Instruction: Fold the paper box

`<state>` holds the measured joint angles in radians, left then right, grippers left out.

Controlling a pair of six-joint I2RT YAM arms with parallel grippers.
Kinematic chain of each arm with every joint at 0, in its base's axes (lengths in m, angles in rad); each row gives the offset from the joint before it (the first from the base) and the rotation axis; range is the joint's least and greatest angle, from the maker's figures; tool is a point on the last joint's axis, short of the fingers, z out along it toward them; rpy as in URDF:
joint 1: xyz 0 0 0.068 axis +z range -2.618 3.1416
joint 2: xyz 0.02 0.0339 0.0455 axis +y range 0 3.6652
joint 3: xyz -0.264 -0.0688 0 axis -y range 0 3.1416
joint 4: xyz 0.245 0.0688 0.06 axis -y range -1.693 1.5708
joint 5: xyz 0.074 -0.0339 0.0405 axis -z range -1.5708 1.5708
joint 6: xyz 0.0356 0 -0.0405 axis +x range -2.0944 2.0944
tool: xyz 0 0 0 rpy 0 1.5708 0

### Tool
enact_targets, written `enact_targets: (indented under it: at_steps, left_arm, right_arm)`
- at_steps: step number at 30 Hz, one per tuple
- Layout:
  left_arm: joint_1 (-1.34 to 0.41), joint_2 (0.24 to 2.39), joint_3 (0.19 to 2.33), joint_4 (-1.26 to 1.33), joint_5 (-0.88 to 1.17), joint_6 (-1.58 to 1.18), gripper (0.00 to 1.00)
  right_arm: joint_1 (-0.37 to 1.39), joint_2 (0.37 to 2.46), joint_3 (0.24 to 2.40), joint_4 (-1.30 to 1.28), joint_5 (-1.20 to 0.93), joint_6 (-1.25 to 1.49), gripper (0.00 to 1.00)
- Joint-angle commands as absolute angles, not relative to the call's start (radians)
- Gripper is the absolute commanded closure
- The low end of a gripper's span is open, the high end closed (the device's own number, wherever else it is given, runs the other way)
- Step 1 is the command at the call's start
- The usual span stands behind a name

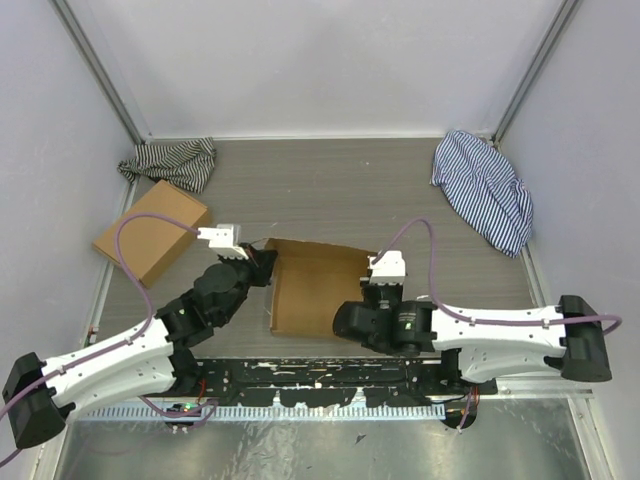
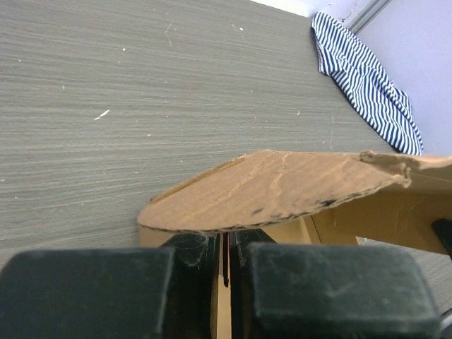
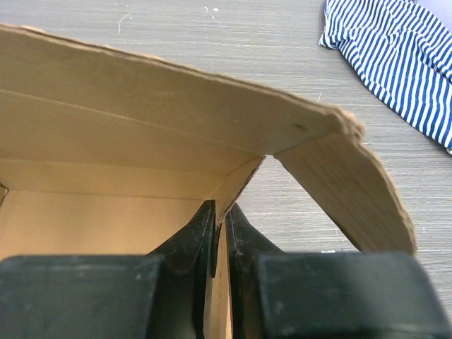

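Observation:
The paper box (image 1: 315, 285) is a brown cardboard mailer lying in the middle of the table between both arms. My left gripper (image 1: 262, 262) is shut on the box's left side wall; in the left wrist view the wall stands between the fingers (image 2: 224, 244) under a rounded flap (image 2: 275, 187). My right gripper (image 1: 372, 290) is shut on the box's right side wall, seen edge-on between the fingers (image 3: 223, 219) in the right wrist view, with the lid panel (image 3: 162, 106) raised above and a rounded flap (image 3: 353, 191) hanging to the right.
A second flat brown cardboard box (image 1: 152, 232) lies at the left. A grey striped cloth (image 1: 175, 162) is at the back left and a blue striped cloth (image 1: 485, 190) at the back right. The enclosure walls close in on the sides.

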<state>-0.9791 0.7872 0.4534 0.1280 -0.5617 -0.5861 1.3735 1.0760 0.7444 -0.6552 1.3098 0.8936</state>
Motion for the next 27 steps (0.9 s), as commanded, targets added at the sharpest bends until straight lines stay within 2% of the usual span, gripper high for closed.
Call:
enact_targets:
  at_steps: [1, 6, 10, 18, 27]
  left_arm:
    - [-1.039, 0.850, 0.458, 0.024, -0.429, -0.700, 0.89]
    - [-1.091, 0.883, 0.473, -0.003, -0.446, -0.745, 0.90]
    - [-1.121, 0.848, 0.460, -0.050, -0.489, -0.784, 0.91]
    - [-1.122, 0.727, 0.509, -0.124, -0.575, -0.735, 0.92]
    - [-1.122, 0.782, 0.654, -0.154, -0.604, -0.617, 0.91]
  right_arm:
    - [1.480, 1.166, 0.853, -0.939, 1.283, 1.294, 0.83]
    - [1.581, 1.279, 0.938, -1.270, 1.314, 1.662, 0.71]
    - [1.637, 1.330, 0.966, -1.447, 1.315, 1.865, 0.69]
    - [1.643, 1.250, 0.957, -1.456, 1.311, 1.875, 0.71]
    - [1.641, 1.219, 0.976, -1.456, 1.311, 1.833, 0.70]
